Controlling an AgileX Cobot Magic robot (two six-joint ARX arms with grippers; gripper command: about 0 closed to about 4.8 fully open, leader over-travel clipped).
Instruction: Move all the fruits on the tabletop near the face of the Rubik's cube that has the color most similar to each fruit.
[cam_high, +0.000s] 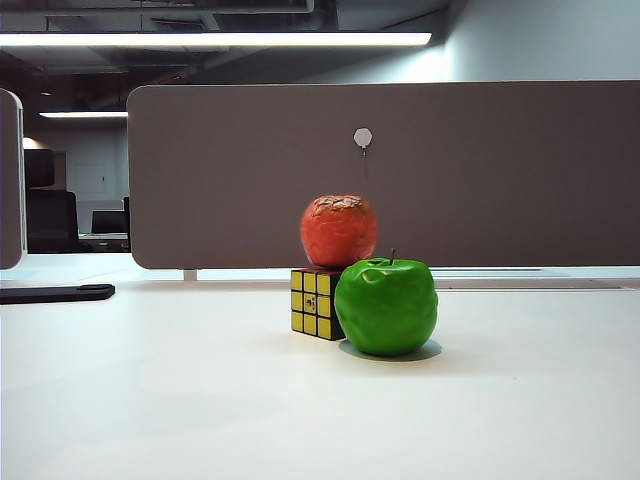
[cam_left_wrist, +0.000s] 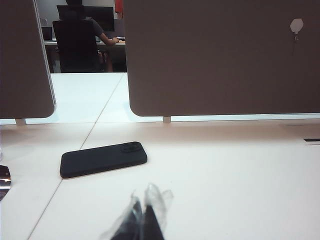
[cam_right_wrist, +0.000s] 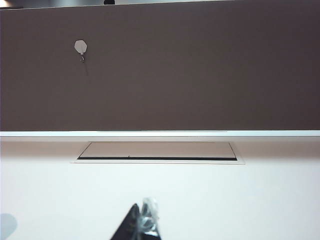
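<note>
While both arms are waiting well above the white surface (cam_high: 150, 400), the green apple (cam_high: 386, 306) is sitting just right of the Rubik's cube (cam_high: 315, 302), touching or nearly touching it, and the orange-red fruit (cam_high: 339, 230) is showing above the cube, either perched on it or standing behind; which, I cannot tell. Judging by looks, both fruits are light hollow fakes: the apple glossy and likely slippery, best pinched across its widest middle; the wrinkled one is offering more grip. Left hand (cam_left_wrist: 142, 212) is pressed together near a black phone (cam_left_wrist: 103, 159); right hand (cam_right_wrist: 144, 220) seems pressed together too, holding nothing.
</note>
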